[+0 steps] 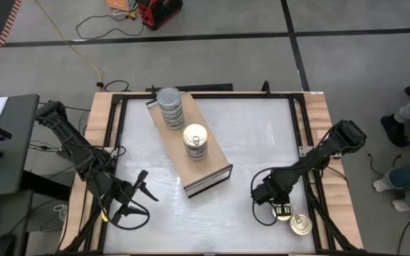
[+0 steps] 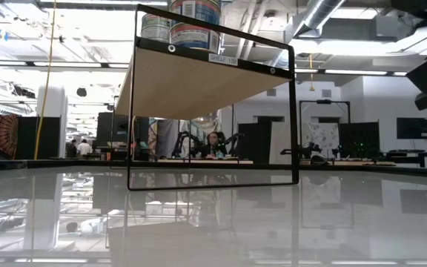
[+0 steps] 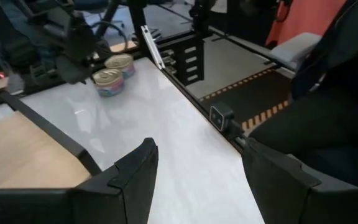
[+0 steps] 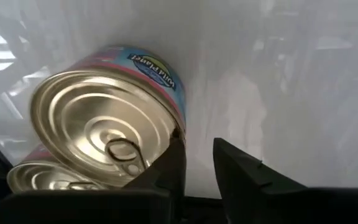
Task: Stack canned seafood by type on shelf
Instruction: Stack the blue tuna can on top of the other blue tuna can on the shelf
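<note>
Biggest thing first: the white table (image 1: 262,135) with its wood frame fills the middle of the high view. The shelf (image 1: 191,153) lies on it at a slant, running from upper centre down toward the middle of the frame, with its dark-edged open end at the lower right.

The left arm sits at the lower left of the high view, over the table's left edge. The left gripper (image 1: 139,189) has its fingers spread wide with nothing between them. Its own wrist camera shows the same thing, just bare tabletop in the gap.

The right arm comes in from the right edge, and the right gripper (image 1: 279,205) is down low at the lower right of the table. In its wrist view the two fingers (image 4: 166,171) are drawn close with only a slim gap left. I only see white tabletop in that gap, so it's not pinching anything.

Now the tins. A silver-top stack (image 1: 170,107) stands at the shelf's upper end. A gold-top stack (image 1: 195,141) stands further down, near the middle of the board.

Two loose tins sit at the lower right:
- The gold pull-tab tin (image 4: 104,130) lies right against the outer side of one right finger, beside the gripper and not between the fingers.
- The second gold tin (image 1: 301,225) sits just beside it, closer to the table's bottom right corner.
</note>
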`<state>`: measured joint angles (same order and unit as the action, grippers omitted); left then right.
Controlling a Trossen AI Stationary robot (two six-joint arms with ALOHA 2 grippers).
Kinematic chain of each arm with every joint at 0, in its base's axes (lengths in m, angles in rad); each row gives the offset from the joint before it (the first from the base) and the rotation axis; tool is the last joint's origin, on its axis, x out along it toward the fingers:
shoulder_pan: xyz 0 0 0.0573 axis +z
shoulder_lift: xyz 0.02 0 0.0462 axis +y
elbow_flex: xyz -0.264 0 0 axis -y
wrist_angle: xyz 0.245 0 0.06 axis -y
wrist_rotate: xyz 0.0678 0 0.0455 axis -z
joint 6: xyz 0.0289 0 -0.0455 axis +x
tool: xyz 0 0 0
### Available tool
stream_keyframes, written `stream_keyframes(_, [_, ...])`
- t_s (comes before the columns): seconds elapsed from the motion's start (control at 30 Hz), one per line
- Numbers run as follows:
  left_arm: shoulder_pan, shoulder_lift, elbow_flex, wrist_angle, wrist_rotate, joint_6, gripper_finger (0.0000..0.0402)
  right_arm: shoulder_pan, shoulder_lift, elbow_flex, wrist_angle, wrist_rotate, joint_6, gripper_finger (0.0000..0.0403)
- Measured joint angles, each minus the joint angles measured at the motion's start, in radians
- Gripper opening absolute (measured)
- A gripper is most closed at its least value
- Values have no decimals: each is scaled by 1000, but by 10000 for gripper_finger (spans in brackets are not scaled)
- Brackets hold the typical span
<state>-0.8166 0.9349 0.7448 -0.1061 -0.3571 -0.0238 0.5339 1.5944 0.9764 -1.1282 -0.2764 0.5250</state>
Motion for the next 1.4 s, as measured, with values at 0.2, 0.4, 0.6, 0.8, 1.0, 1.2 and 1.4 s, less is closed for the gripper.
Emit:
stream_keyframes(0.2, [-6, 0, 0, 0, -40, 8, 224, 5, -2, -41, 83, 28, -4, 95])
stream_keyframes(0.4, [-6, 0, 0, -1, -51, 19, 224, -28, 1, -63, 41, 165, 14, 39])
stream_keyframes(0.6, [-6, 0, 0, -5, -59, 23, 224, -102, 2, -66, -15, 270, 25, 23])
stream_keyframes(0.8, [-6, 0, 0, -11, -67, 18, 224, -178, -74, -10, -150, 397, 26, 77])
stream_keyframes(1.0, [-6, 0, 0, -10, -111, 14, 224, -177, -171, 99, -140, 367, 94, 105])
stream_keyframes(1.2, [-6, 0, 0, -11, -162, 12, 224, -107, -207, 128, -7, 235, 159, 201])
stream_keyframes(1.4, [-6, 0, 0, -11, -194, 19, 224, -22, -145, 127, -47, 220, 208, 323])
